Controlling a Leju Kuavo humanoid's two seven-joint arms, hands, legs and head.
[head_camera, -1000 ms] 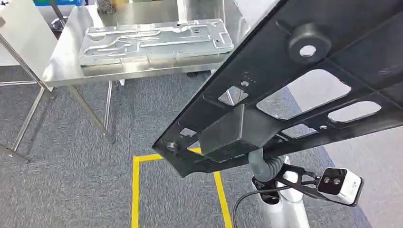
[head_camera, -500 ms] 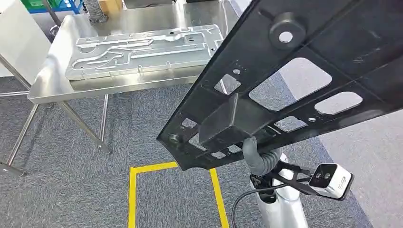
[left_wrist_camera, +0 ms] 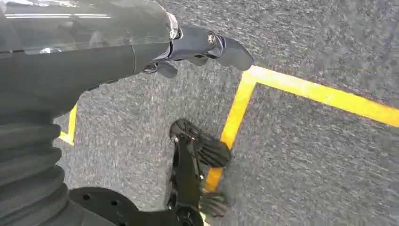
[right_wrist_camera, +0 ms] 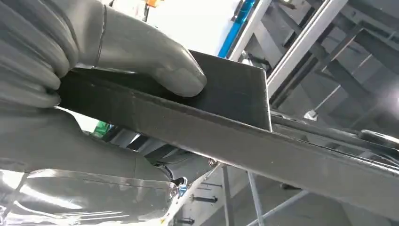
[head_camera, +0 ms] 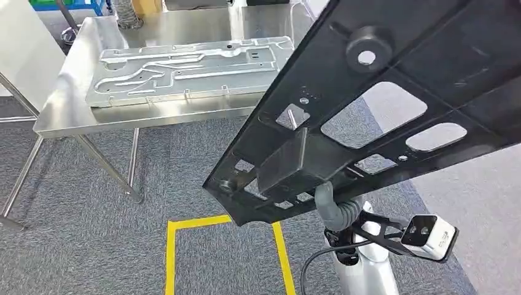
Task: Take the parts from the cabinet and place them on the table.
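A large black panel point(head_camera: 393, 110) with several cutouts hangs tilted in front of me, taking up the right half of the head view. My right hand point(head_camera: 335, 208) grips it from below near its lower edge. In the right wrist view the grey thumb point(right_wrist_camera: 155, 66) presses on the panel's point(right_wrist_camera: 226, 136) top face, with the rest of the hand under its edge. A silver stamped panel point(head_camera: 184, 70) lies flat on the steel table point(head_camera: 67, 110) ahead at the left. My left hand point(left_wrist_camera: 197, 44) hangs over the carpet with a dark finger stretched out and nothing in it.
The table stands on thin steel legs point(head_camera: 132, 163) over grey carpet. Yellow tape point(head_camera: 169, 258) marks a rectangle on the floor in front of me. A white board point(head_camera: 21, 46) leans at the far left. Shelf framing point(right_wrist_camera: 301, 52) rises behind the black panel.
The whole picture has shifted a little, so the camera has moved; the table now sits slightly further left. The black panel stays in my right hand's grip.
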